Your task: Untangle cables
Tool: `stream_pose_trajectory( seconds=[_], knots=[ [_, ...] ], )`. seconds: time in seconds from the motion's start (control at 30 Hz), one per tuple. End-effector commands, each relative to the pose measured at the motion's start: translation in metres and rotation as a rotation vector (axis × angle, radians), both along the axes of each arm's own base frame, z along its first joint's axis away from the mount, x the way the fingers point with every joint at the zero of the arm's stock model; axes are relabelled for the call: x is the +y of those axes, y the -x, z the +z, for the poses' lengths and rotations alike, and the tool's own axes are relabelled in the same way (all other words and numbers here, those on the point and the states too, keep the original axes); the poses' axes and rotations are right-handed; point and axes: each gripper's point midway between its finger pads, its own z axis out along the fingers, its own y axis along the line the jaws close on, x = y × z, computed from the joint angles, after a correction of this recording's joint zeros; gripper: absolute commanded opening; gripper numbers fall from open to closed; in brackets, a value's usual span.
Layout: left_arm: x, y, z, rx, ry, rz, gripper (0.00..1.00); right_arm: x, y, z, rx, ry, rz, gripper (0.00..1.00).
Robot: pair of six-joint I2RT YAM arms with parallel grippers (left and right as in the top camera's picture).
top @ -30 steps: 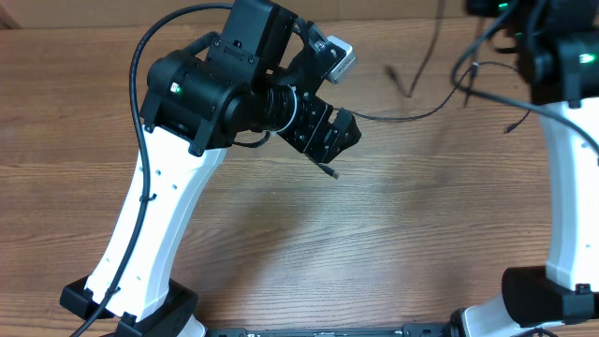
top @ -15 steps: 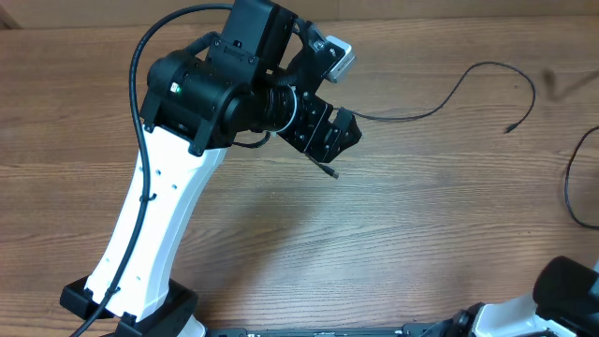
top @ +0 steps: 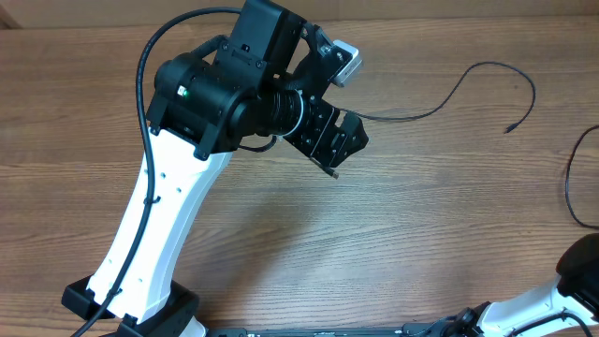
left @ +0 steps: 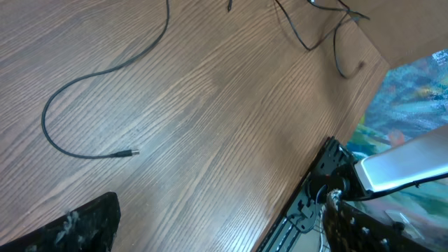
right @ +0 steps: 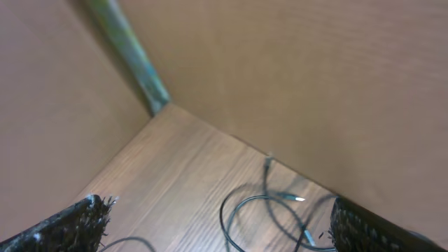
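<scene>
One thin black cable (top: 449, 97) runs from beside my left gripper (top: 335, 145) in an arc to its plug at the right. In the left wrist view this cable (left: 66, 85) curves across the table and ends in a small plug (left: 131, 152). More cables (left: 308, 38) lie tangled at the far edge. My left gripper (left: 220, 210) is open above bare wood. The right wrist view shows looped cables (right: 241, 204) with a silver plug (right: 298, 199) on the table. My right gripper (right: 217, 213) is open above them and holds nothing.
Brown cardboard walls (right: 294, 77) close in the table's corner behind the loop. The right arm's base (top: 580, 276) sits at the bottom right, with a dark cord (top: 568, 183) at the right edge. The left arm's white link (top: 154, 225) crosses the left side.
The right arm has swung out of the back right of the overhead view, and the strands that hung there are gone. The left arm has shifted slightly to the right.
</scene>
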Motion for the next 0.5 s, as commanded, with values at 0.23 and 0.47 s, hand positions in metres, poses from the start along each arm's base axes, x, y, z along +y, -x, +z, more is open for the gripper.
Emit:
stream_pose_trajectory(
  seconds=[0.23,0.47],
  knots=[
    [0.003,0.0,0.01,-0.034,0.007,0.029,0.92,0.113,-0.06,-0.002,-0.009,-0.111,0.318,1.0],
    [0.023,-0.025,0.004,-0.105,-0.094,0.175,0.89,0.229,-0.088,-0.028,0.117,-0.178,0.488,1.0]
  ],
)
